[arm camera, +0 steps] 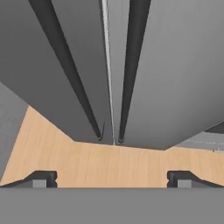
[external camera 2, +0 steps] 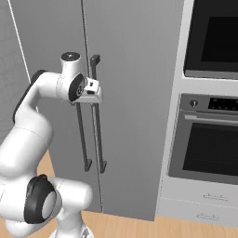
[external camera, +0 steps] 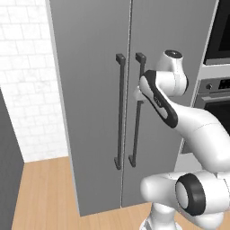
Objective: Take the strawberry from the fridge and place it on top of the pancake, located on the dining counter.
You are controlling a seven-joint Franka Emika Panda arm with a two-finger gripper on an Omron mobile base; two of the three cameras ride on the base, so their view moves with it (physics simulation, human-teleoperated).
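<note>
The arm (external camera: 197, 130) is built of smooth, glossy white rounded shells, bulging at each link. Black rings and round black caps mark its joints (external camera: 191, 193), and a long black band runs along one upper link. The hand's two finger tips (arm camera: 41, 178) are small, dark grey and blocky.

One fridge (external camera: 94, 90), two doors, two handles (external camera: 119, 112), two ovens (external camera 2: 209, 139).

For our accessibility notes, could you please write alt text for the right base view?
A white robot arm holds its open gripper at the two dark vertical bar handles of a closed tall matte grey double-door fridge, with a black-glass built-in oven to the right.
</note>
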